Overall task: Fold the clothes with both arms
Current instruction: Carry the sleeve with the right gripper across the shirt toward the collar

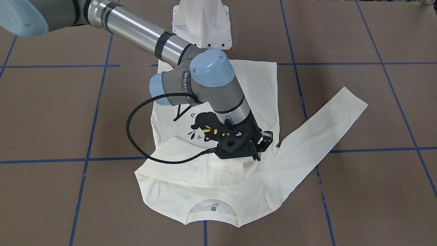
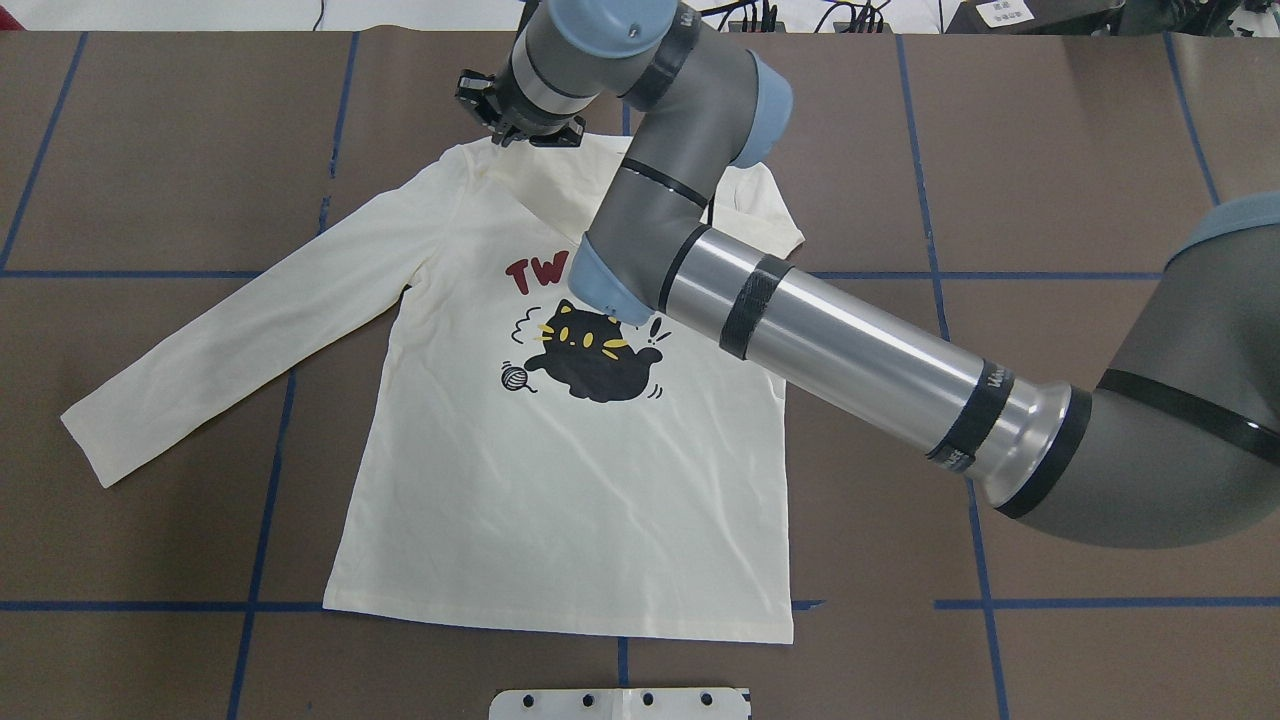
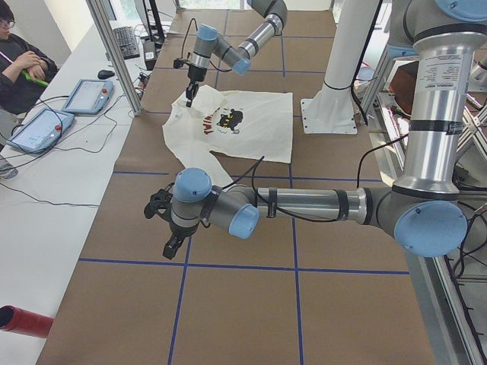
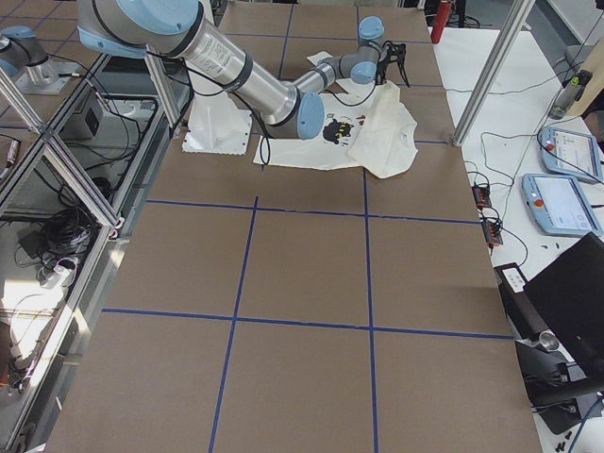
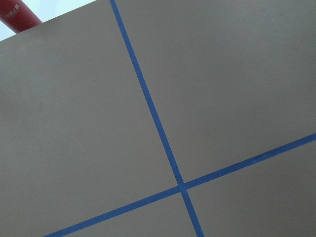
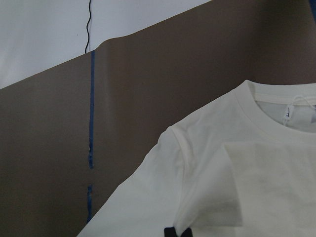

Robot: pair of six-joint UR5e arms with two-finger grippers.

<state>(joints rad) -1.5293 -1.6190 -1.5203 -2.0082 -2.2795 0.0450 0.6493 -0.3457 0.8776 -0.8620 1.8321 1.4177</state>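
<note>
Right arm [image 2: 850,350], grey and silver with blue joint caps, reaches across the shirt. The right gripper [image 2: 520,125] is well above the shoulder beside the collar, fingers nearly shut. T-shirt [image 2: 560,500]: cream, long-sleeved, flat on the brown surface [image 2: 1050,150] gridded with blue tape [image 2: 1060,275], print side up. Black cat [image 2: 590,360]; red letters "TW" [image 2: 535,272] legible, the rest hidden by the arm. One sleeve [image 2: 230,340] lies out sideways; the other sleeve [image 1: 191,160] is folded over the chest. Neck label [image 1: 215,206] unreadable. Left gripper [image 3: 169,245] is well apart from the shirt over bare surface; its fingers are spread.
</note>
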